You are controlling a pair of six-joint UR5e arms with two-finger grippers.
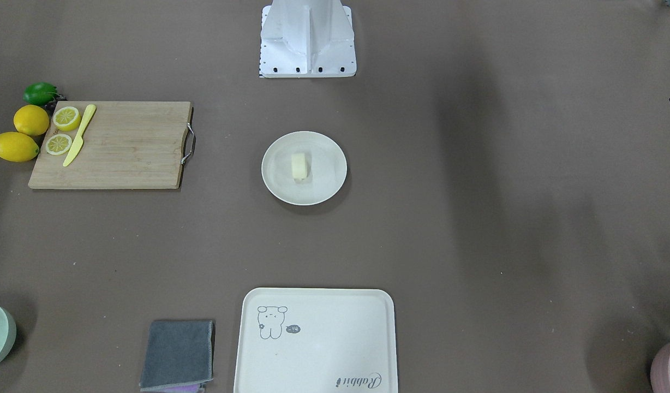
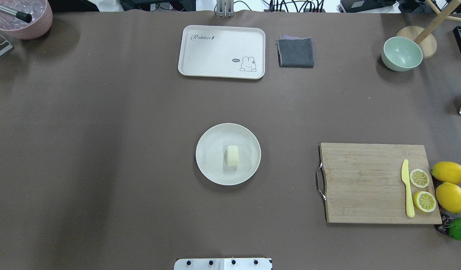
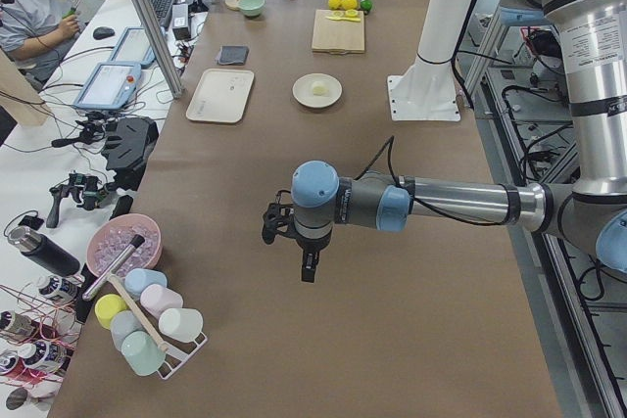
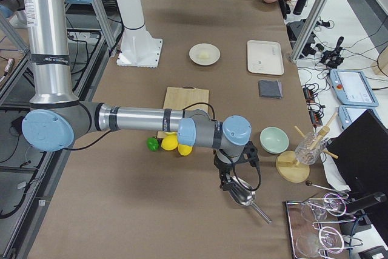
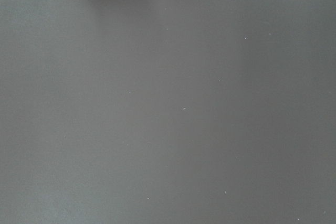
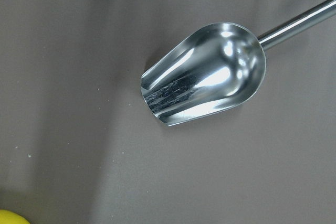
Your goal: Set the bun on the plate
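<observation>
The pale cream bun point(image 2: 232, 155) lies on its side in the middle of the round off-white plate point(image 2: 211, 165), at the table's centre; it shows again as the bun point(image 1: 299, 166) on the plate point(image 1: 325, 185). No gripper touches either. My left gripper point(image 3: 307, 266) hangs over bare table far toward the left end, and I cannot tell whether it is open or shut. My right gripper point(image 4: 227, 180) hovers over a metal scoop point(image 6: 205, 80) near the right end, state also unclear. Neither wrist view shows any fingers.
A wooden cutting board point(image 2: 365, 183) holds a yellow knife point(image 2: 407, 187) and two lemon halves, with whole lemons point(image 2: 449, 172) and a lime beside it. A rabbit tray point(image 2: 222, 51), grey cloth point(image 2: 295, 52), green bowl point(image 2: 401, 53) and pink bowl point(image 2: 24, 18) line the far edge.
</observation>
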